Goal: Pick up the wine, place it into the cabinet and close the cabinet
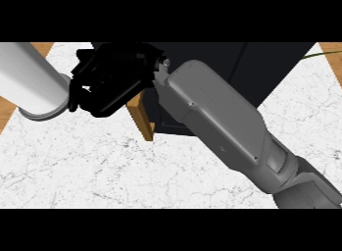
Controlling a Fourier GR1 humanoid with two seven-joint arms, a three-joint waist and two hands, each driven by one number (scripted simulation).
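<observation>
Left of the dark cabinet (267, 63), the right hand (112, 81) sits against the side of a pale cylinder (25, 78) (seemingly the wine, though no label shows). The cylinder tilts above the marble counter (94, 166), outside the cabinet. Whether the hand clasps it or merely touches it, I cannot tell. Below the hand, the wooden handle of the cabinet's door (142, 120) is visible.

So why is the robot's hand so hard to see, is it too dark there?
In the head view, the black right hand overlaps the dark cabinet, so its upper edge blends in. Also in the head view, the white marble counter is evenly bright, with no clear shadow under the grey forearm.
</observation>
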